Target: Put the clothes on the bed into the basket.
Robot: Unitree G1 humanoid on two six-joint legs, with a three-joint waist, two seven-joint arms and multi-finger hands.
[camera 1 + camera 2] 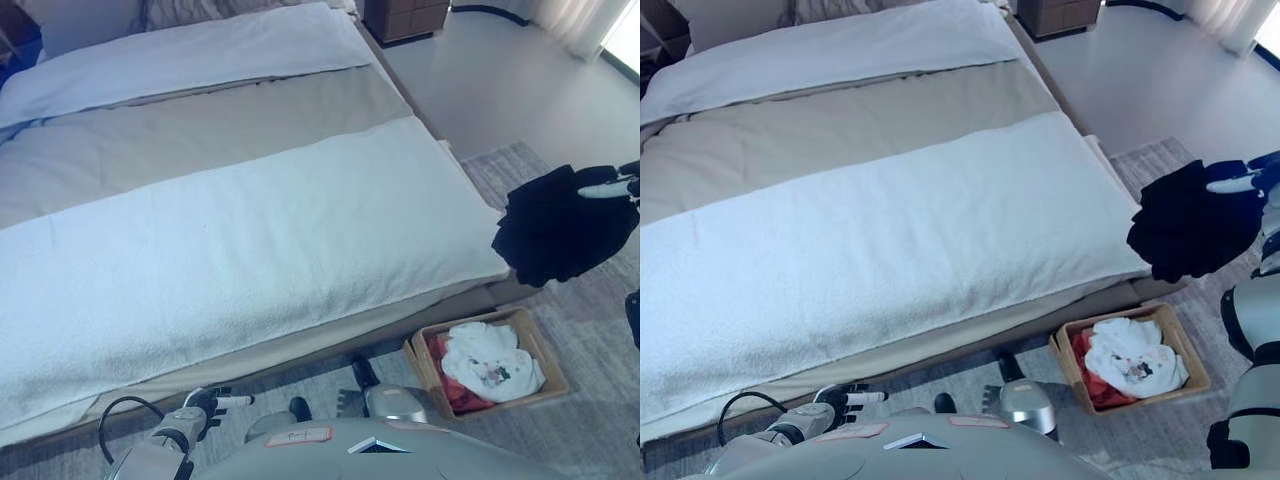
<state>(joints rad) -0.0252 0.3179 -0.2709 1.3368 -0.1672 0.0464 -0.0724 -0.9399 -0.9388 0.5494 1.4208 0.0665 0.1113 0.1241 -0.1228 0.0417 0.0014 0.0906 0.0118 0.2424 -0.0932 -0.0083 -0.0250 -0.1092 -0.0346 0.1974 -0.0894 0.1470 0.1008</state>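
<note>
- At the bottom left of the frame the left hand (205, 403) hangs idle beside the bed edge, fingers relaxed and apart, holding nothing.
- At the lower right the basket (553, 365) sits on the rug, just beside the bed, already holding a white shirt (490, 362) over something red (448, 385).
- At the right edge the right hand (1238, 183) is clamped on a black garment (560, 225), which hangs limp above and slightly beyond the basket.
- It looks soft and light; bunched at the top, it should drop easily.
- The bed (220, 200) fills the left and centre, with no clothes visible on it.
- Open floor lies at the upper right, giving the arm room.
</note>
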